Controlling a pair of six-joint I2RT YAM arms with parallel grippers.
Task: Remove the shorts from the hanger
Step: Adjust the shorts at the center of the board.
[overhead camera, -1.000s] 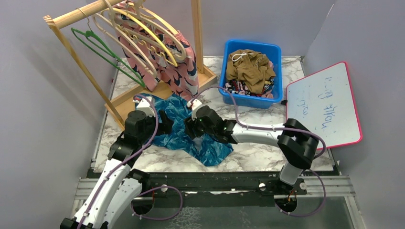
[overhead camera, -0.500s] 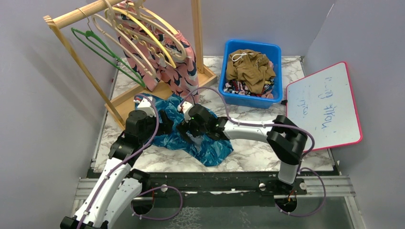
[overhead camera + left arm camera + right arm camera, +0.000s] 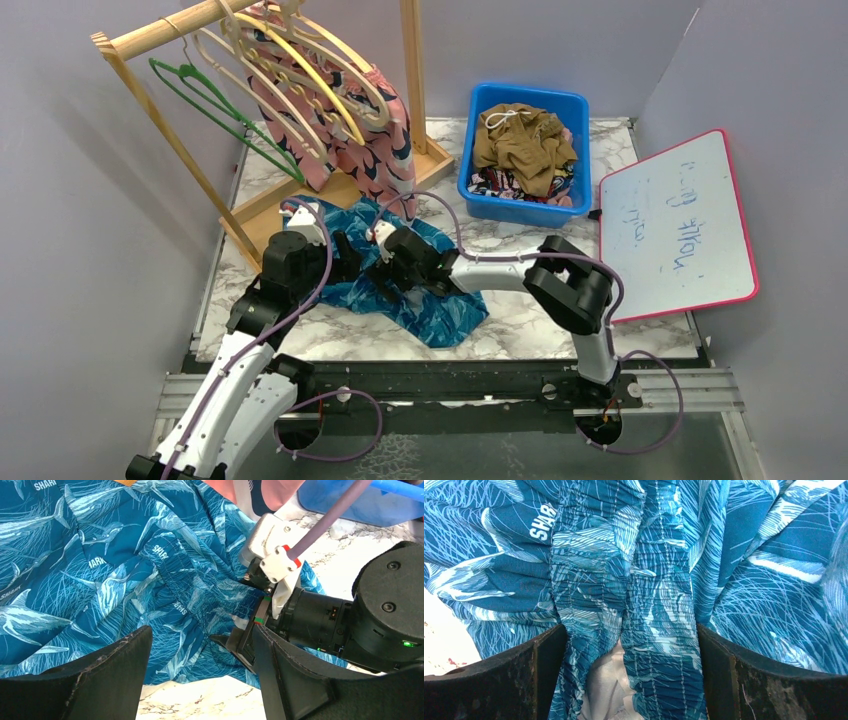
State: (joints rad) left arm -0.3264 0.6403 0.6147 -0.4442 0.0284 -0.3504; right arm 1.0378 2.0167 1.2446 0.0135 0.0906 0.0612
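Two arms (image 3: 262, 300) low over teal shorts (image 3: 440, 310) | left end effector (image 3: 197, 635) apart | right end effector (image 3: 629, 635) apart astride waistband (image 3: 659, 580)

In the top view, the 2 arms cover the middle of the teal shorts (image 3: 440, 315), and we cannot make out the fingertips of the left pincer (image 3: 347, 258) or the right pincer (image 3: 385, 270) there. In the blue bin (image 3: 525, 213), the olive-brown shorts (image 3: 525, 145) hide all but a strip of the printed fabric beneath. The writing on the whiteboard (image 3: 680, 225) is too small for us to read. The right wrist view cuts the teal fabric off on all 4 sides. In the left wrist view, the right pincer's tips show dark against the teal fabric.
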